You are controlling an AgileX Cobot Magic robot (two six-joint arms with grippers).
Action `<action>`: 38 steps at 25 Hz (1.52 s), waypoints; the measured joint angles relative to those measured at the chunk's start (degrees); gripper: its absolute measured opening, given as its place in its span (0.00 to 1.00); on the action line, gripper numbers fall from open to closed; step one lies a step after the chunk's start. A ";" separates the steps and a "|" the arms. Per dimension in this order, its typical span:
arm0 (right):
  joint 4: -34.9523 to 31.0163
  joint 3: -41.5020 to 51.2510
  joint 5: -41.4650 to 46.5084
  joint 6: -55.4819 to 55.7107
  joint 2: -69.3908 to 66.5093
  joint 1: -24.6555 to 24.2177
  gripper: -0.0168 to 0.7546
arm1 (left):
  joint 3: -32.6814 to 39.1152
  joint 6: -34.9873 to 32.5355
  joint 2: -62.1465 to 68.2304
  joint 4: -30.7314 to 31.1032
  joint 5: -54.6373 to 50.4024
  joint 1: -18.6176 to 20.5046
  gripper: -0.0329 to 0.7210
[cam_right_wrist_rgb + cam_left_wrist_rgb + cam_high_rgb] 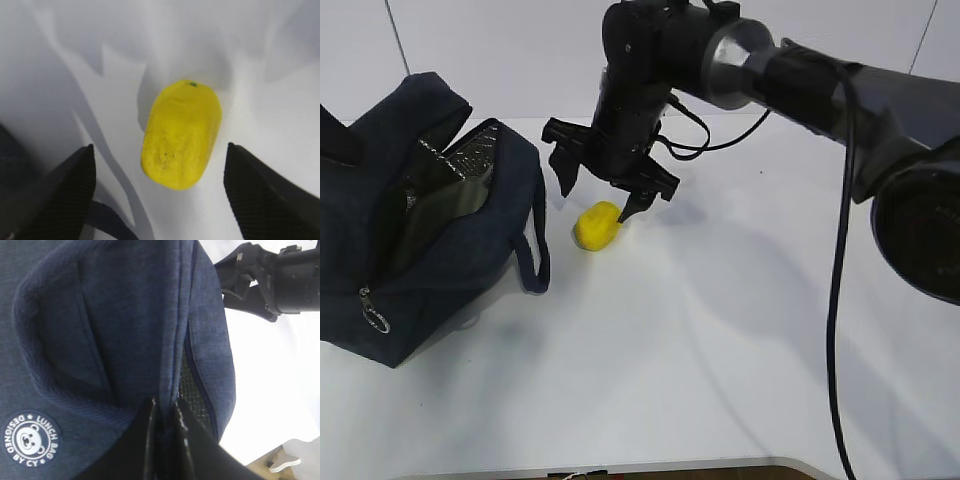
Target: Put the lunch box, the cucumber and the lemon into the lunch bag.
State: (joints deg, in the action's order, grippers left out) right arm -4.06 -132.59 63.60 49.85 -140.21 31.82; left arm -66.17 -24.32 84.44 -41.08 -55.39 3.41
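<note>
The navy lunch bag [430, 250] stands at the left, its top open and the foil lining [470, 165] showing. The yellow lemon [597, 226] lies on the white table just right of the bag. My right gripper [596, 202] hangs open directly over it, one finger on each side. In the right wrist view the lemon [181, 135] lies between the spread fingers [70, 185] of the right gripper [160, 147], untouched. My left gripper [164, 402] is shut on the bag's fabric rim [172, 340]. The lunch box and the cucumber are out of view.
A loop handle [532, 255] hangs off the bag's right side near the lemon. The zipper's ring pull [372, 312] hangs at the bag's front corner. The right arm [800, 80] and its cable [838, 300] cross the right half. The table's front edge [650, 468] is close.
</note>
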 joint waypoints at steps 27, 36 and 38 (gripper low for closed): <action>2.03 0.00 -2.02 0.98 -2.69 0.00 0.79 | 0.00 -0.66 0.00 0.00 0.00 0.00 0.06; 1.92 0.00 -2.02 1.03 -3.92 0.18 0.78 | 0.00 -0.75 0.00 0.00 0.00 0.00 0.06; 1.92 0.00 -2.02 1.03 -3.92 0.18 0.76 | 0.00 -0.86 0.00 0.00 0.00 0.00 0.06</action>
State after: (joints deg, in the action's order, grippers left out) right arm -2.14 -132.59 61.58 50.88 -144.12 32.00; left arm -66.17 -25.18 84.44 -41.08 -55.39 3.41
